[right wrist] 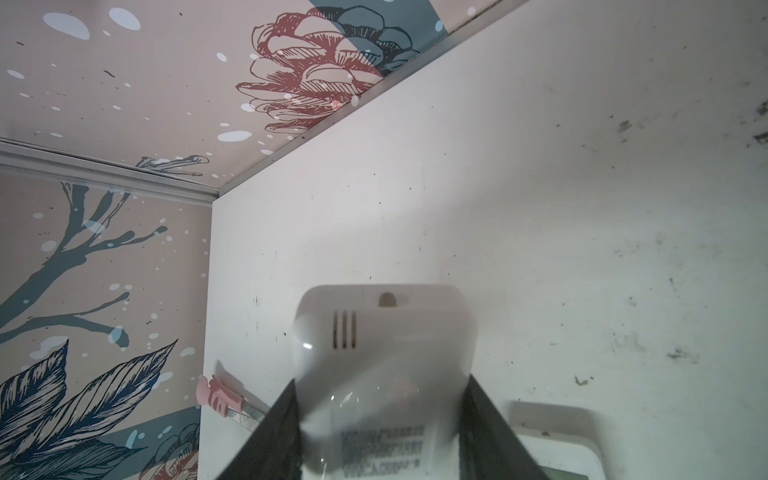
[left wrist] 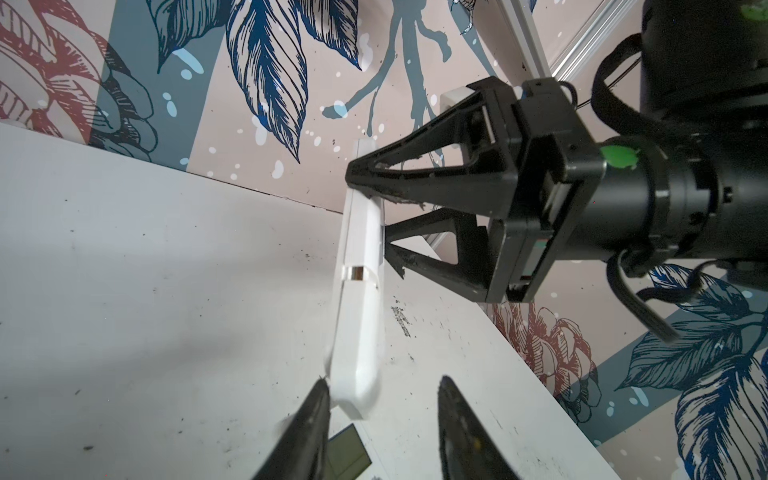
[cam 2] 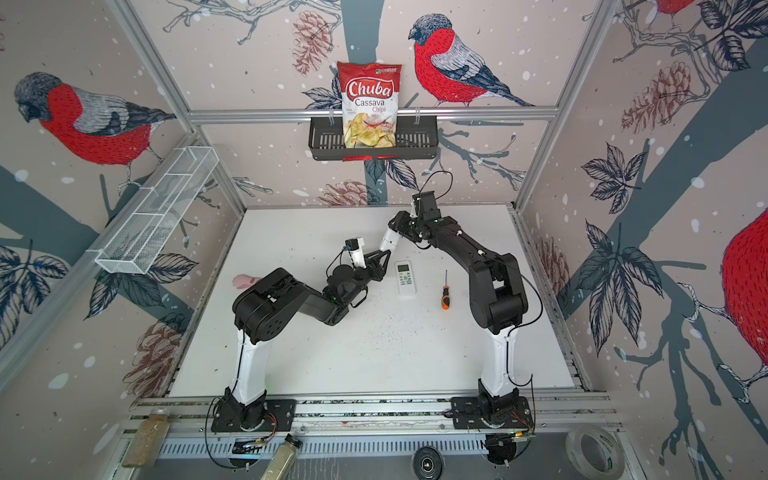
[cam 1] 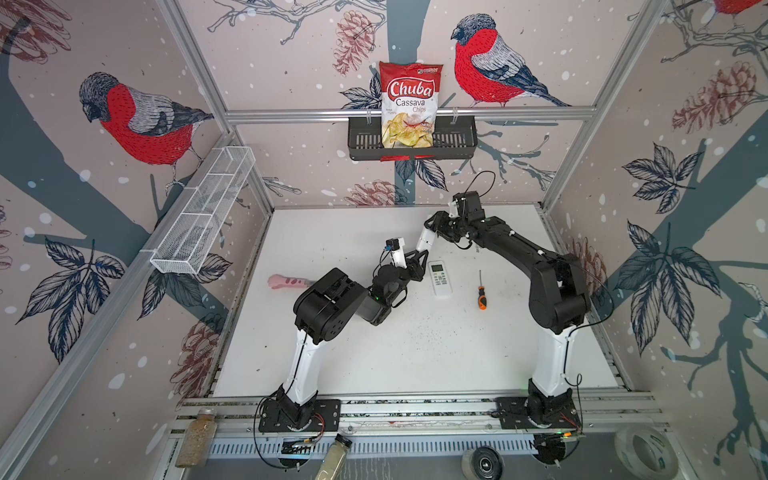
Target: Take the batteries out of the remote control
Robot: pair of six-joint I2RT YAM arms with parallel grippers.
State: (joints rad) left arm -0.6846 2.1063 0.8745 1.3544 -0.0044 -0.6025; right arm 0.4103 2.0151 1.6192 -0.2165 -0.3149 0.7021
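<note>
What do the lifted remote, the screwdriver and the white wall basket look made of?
Lifted remote: white moulded plastic, glossy, with highlights on its shell.
Screwdriver: thin bare metal shaft; orange-and-black handle, probably plastic or rubber.
White wall basket: fine wire mesh, see-through, apparently painted or coated white.

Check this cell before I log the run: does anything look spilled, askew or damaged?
Dark specks lie scattered over the white table, like spilled grit, mostly near the flat remote. Nothing else looks askew; the second remote is off the table in the right gripper.
</note>
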